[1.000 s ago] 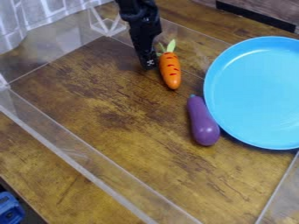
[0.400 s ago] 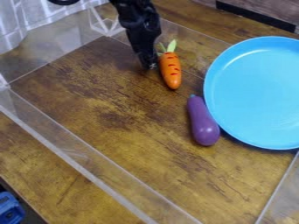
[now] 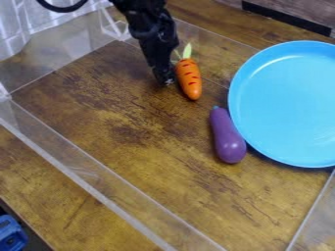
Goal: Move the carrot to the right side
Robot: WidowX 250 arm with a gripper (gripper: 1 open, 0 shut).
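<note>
Since the earlier frames: black hand (image 3: 165, 78) leaned a little further toward picture left; carrot (image 3: 190, 78) nudged very slightly the same way; purple eggplant (image 3: 226, 135) and blue plate (image 3: 288, 103) unchanged.

Carrot: orange, dark-ridged, lying lengthwise with green top toward the far side, just beside the hand, between hand and plate. Hand: low at the carrot's left, perhaps touching (a dark, blurry view); open or closed, impossible to tell.

Edges: plate rim close at the carrot's right, eggplant nearer the camera, just beside the plate; clear wall (image 3: 98, 181) along the left and near side. Open room: brown wooden table (image 3: 112, 113), broad to the left, narrower below the eggplant.
</note>
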